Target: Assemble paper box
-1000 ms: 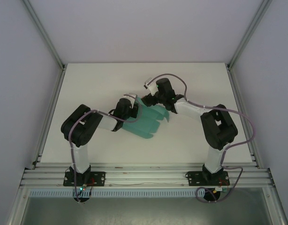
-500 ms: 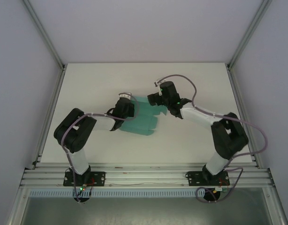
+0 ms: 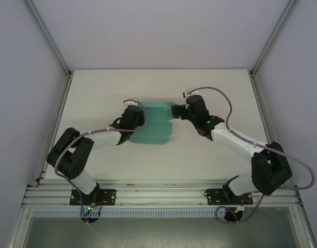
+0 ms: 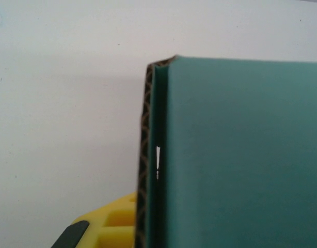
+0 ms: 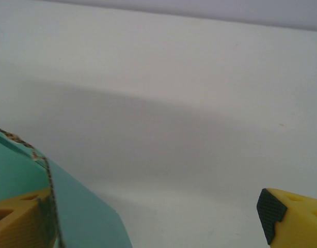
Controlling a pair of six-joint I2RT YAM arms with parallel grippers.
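Right end effector (image 3: 175, 111), fingers apart, touches paper box (image 3: 156, 128)

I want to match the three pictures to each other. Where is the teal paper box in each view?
Top external: the paper box is near the picture's centre, against the white table.
Left wrist: the paper box covers the right half, its brown corrugated edge vertical.
Right wrist: the paper box is in the bottom left corner.
Shared landmark: the white table.
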